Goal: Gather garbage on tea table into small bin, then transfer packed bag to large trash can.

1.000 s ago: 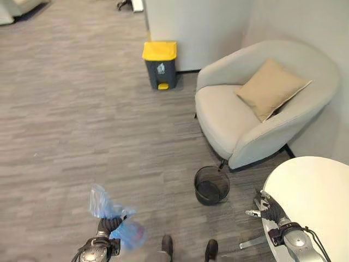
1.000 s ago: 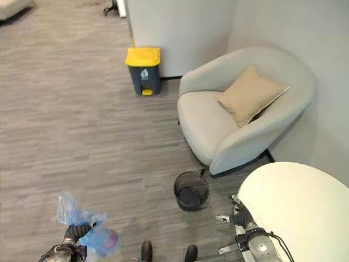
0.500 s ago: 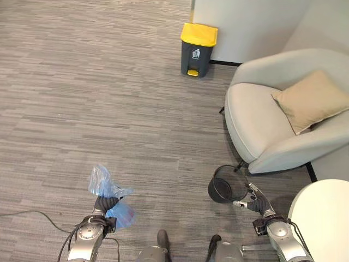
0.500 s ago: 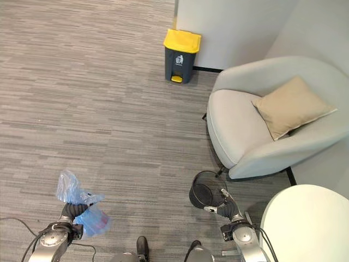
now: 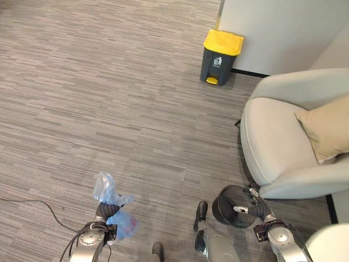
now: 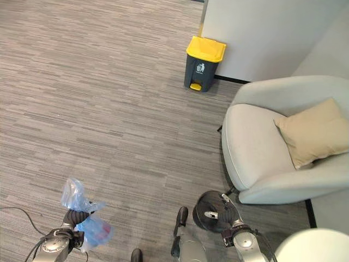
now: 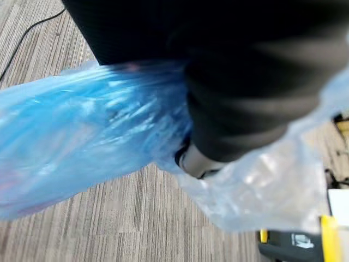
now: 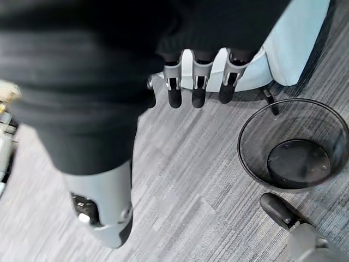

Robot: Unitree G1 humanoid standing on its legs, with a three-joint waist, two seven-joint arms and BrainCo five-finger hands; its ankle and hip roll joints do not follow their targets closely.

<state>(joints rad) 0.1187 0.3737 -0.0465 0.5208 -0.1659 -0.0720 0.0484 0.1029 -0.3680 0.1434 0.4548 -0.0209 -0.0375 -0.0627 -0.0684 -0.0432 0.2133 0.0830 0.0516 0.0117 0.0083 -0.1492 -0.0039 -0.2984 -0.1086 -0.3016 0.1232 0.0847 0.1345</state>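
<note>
Already the gathering looks finished: from the left eye view the left hand (image 5: 104, 212) carries a knotted blue bag (image 5: 112, 204), its neck fanning up above the fist and its full belly hanging just beside the hand, low over the grey floor (image 5: 109, 98). What remains, as I judge it, is the walk to the yellow-lidded trash can (image 5: 220, 57), which stands well apart against the wall, lid down, and then the drop itself. The small mesh bin (image 5: 233, 205) sits by the foot of the armchair (image 5: 283, 147), and the right hand (image 5: 256, 203) hovers over its rim. From the right eye view the same layout holds: bag in the left fist, the trash can far across the floor, a tan cushion (image 6: 315, 131) on the armchair, and a corner of the white worktop (image 6: 311, 248) near the right arm. From the left wrist view the blue plastic wraps round the hand, crumpled film spilling to either side of it, so the fingers are closed round the gathered neck, though they are mostly buried in it. From the right wrist view the fingers (image 8: 198, 82) hang straight and relaxed, holding nothing, and the mesh bin below them shows a bare dark bottom with no liner.
</note>
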